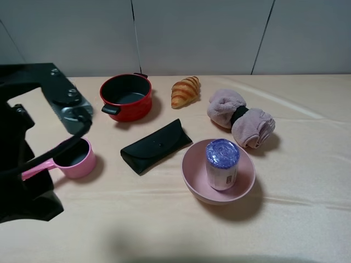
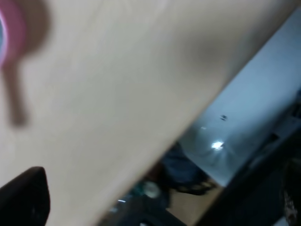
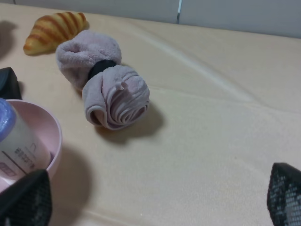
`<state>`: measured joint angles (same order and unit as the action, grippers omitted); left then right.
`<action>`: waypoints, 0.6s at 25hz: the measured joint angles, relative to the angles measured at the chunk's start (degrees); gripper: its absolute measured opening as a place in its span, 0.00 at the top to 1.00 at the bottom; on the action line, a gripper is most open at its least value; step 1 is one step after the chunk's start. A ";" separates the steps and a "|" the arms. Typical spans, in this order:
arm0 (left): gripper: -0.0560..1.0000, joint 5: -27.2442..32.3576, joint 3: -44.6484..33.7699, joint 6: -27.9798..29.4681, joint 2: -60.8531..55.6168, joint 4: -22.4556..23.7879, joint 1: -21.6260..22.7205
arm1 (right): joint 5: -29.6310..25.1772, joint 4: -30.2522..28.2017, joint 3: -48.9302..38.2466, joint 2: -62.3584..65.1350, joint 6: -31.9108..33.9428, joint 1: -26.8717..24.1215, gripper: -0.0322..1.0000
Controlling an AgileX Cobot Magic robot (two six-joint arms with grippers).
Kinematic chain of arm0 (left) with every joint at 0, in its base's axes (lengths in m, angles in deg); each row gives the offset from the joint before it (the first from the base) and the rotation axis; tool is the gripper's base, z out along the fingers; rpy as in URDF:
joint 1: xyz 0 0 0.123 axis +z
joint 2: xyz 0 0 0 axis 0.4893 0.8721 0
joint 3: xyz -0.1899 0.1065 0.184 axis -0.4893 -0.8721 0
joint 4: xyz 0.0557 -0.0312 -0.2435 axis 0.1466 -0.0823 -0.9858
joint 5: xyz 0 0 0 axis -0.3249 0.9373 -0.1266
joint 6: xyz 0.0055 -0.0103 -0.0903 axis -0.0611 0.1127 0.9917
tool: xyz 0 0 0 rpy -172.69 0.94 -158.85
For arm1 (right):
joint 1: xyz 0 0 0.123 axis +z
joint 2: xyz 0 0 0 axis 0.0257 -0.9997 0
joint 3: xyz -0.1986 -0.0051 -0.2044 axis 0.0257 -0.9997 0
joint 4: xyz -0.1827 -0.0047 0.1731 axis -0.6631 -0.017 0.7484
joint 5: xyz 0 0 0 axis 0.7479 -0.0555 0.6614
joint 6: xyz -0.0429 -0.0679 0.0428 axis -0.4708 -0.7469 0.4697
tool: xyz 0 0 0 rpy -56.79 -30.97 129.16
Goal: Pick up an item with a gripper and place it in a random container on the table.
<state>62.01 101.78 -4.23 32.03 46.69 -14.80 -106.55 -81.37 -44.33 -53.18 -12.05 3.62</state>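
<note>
Inside the pink bowl (image 1: pixel 192 175) stands the cylinder (image 1: pixel 221 164), beside the right claw (image 3: pixel 155 202).

**Pale walls, cloth-covered table**

Grey-white wall panels (image 1: pixel 197 33) behind, split by dark vertical seams. Peach tablecloth (image 1: pixel 307 219) below, lightly creased, softly lit from above. Beyond the table edge, blurred clutter on a pale floor (image 2: pixel 254 113).
</note>
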 joint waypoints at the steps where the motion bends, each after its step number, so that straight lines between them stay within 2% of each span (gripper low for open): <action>1: 0.01 0.00 -1.45 0.00 -1.20 -0.74 1.59 | 0.00 0.00 0.00 0.00 0.00 0.00 0.30; 10: 0.01 -0.19 -10.57 0.02 -12.82 -2.00 13.22 | 0.00 0.00 0.00 0.00 0.00 0.00 0.30; 15: 0.01 -3.54 -16.63 -0.21 -21.02 -2.67 18.10 | 0.00 0.00 0.00 0.00 0.00 0.00 0.30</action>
<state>58.48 85.15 -4.45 11.01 44.01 3.30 -106.55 -81.37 -44.33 -53.18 -12.05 3.62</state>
